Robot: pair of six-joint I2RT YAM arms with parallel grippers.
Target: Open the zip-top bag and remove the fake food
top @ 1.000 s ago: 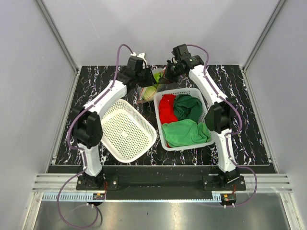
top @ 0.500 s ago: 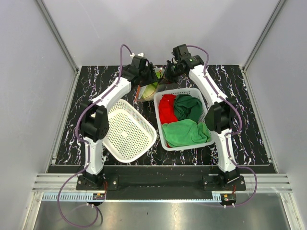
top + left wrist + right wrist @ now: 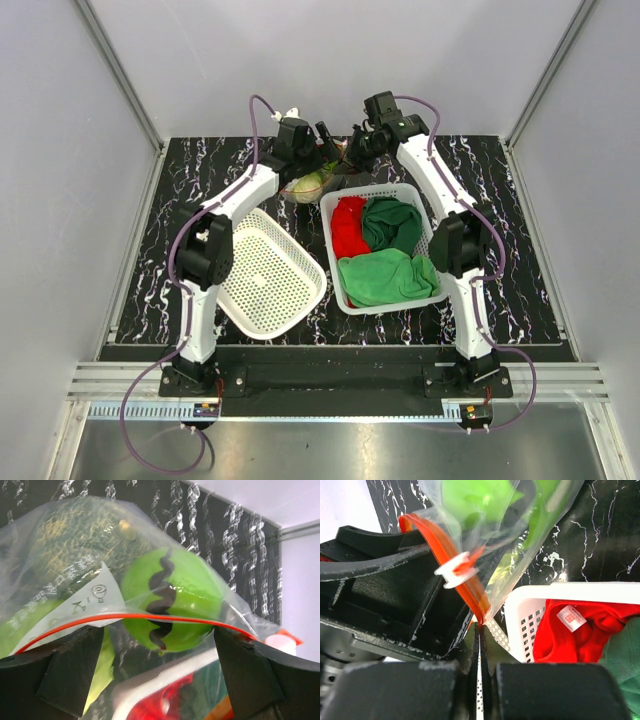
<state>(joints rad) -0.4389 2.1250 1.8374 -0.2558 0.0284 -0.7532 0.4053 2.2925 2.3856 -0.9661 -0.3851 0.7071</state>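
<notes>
The zip-top bag (image 3: pixel 312 183) hangs at the back of the table between my two grippers. My right gripper (image 3: pixel 481 630) is shut on the corner of its red-orange zip strip (image 3: pixel 465 585), just below the white slider (image 3: pixel 455 570). My left gripper (image 3: pixel 157 665) stands wide open, and the zip strip (image 3: pixel 125 616) runs across in front of its two fingers with neither finger pinching it. Inside the clear plastic lie the fake food pieces: a bright green ball (image 3: pixel 172 597), a grey-green leafy piece (image 3: pixel 80 532) and a pale yellow-green piece (image 3: pixel 20 625).
A white basket (image 3: pixel 395 192) with red and green cloths sits right under the bag's near side. An empty white basket (image 3: pixel 265 275) lies tilted by the left arm. Grey walls close in the marbled black table (image 3: pixel 510 250).
My left gripper has opened wide and let go of the bag's zip edge, and that arm has reached further back. The right gripper keeps its hold, still.
</notes>
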